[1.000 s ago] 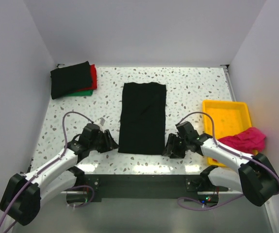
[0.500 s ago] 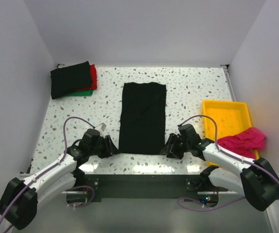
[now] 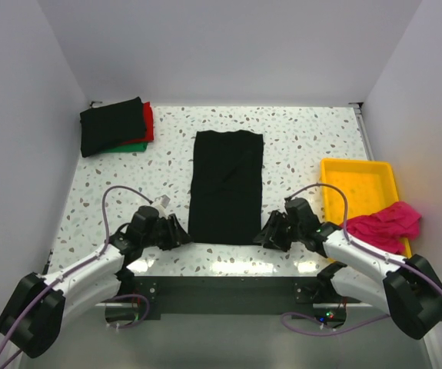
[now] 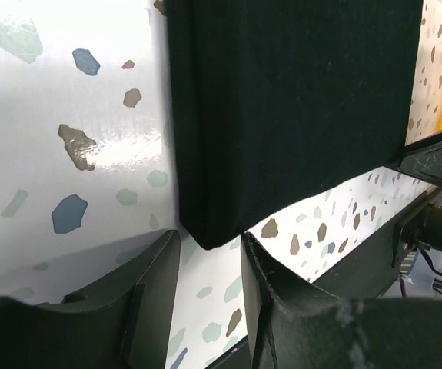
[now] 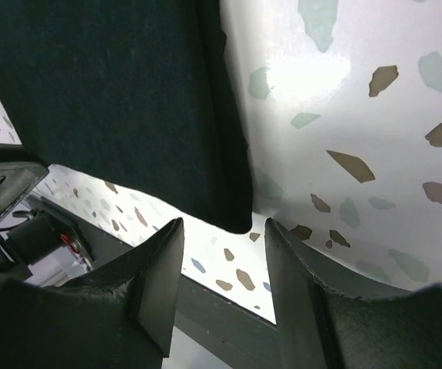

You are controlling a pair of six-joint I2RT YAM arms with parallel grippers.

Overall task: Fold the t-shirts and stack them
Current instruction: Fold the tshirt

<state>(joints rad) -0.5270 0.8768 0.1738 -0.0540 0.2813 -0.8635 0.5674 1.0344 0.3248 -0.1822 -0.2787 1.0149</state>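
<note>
At the near edge of the desk [image 3: 305,138], both arms have shifted only slightly over the last second. The left gripper [image 3: 182,238] and the right gripper [image 3: 264,235] now sit at the two near corners of the black shirt [image 3: 227,187]. The shirt itself has not moved: it lies flat as a long narrow strip in the middle of the desk.

Each wrist view shows parted fingers with a shirt corner just ahead of the gap, at the left gripper [image 4: 209,254] and at the right gripper [image 5: 224,238]. Neither has closed on cloth yet. This looks like the lining-up for a pinch on both corners, probably to fold the near hem away toward the far end.

A stack [image 3: 114,127] of folded shirts, black over red and green, waits at the far left corner. The pink shirt [image 3: 386,221] hangs crumpled over the right rim of the yellow tray [image 3: 359,184], unfolded.

No brand, label or readable writing shows anywhere.
</note>
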